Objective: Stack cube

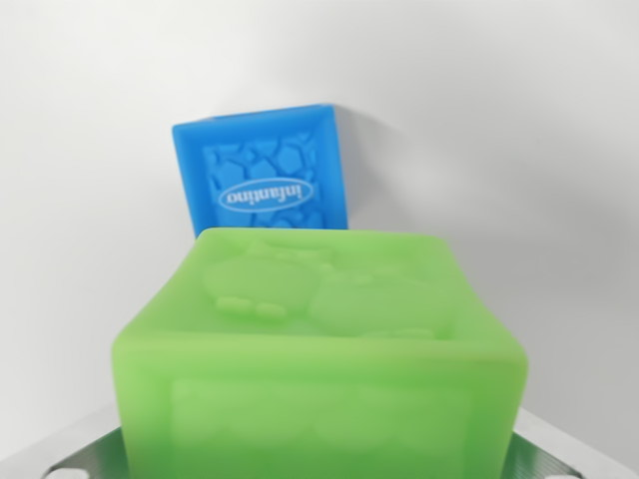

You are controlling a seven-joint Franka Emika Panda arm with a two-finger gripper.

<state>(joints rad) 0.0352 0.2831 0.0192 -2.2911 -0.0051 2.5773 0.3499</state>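
From the wrist camera, only slivers of the hand (pixel 319 461) show: pale metal finger parts at the lower left and lower right corners of the frame, flanking the green cube (pixel 319 359). The fingers look pressed against its sides, pinching it, though the contact itself is hidden. The green cube fills the lower half of the frame, close and blurred, raised shapes on its top face. Behind it, in the upper centre, the blue cube (pixel 265 170) lies on the white surface (pixel 519 150), its "infantino" face showing.
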